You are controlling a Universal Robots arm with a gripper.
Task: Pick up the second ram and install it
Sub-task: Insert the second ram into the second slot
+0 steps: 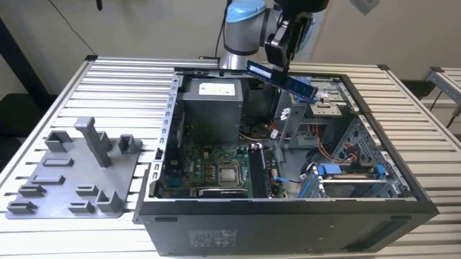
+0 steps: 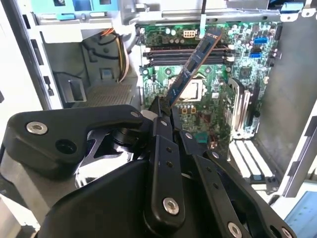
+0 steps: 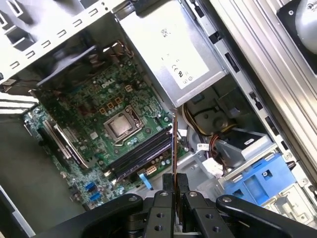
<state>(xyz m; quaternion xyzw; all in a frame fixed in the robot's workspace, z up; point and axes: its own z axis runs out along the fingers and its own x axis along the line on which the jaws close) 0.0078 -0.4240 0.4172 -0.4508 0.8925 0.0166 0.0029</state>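
My gripper [image 1: 279, 69] hangs above the back of the open computer case [image 1: 288, 208], shut on the second ram [image 1: 282, 79], a slim dark blue board that slants down toward the exterior view's right. In the second wrist view the ram [image 2: 194, 63] sticks out from between my fingers [image 2: 159, 110] over the green motherboard [image 2: 208, 106]. It appears edge-on in the first wrist view, where the ram [image 3: 174, 144] rises from my gripper [image 3: 174, 184] above the long black sockets [image 3: 140, 153]. The sockets [image 1: 258, 171] lie beside the processor [image 1: 230, 174].
A grey plastic fixture plate [image 1: 72, 178] with upright blocks lies on the slatted table [image 1: 115, 91] at the exterior view's left. Inside the case are a grey power supply [image 1: 210, 105], a drive cage [image 1: 317, 105], blue brackets [image 1: 338, 170] and loose cables.
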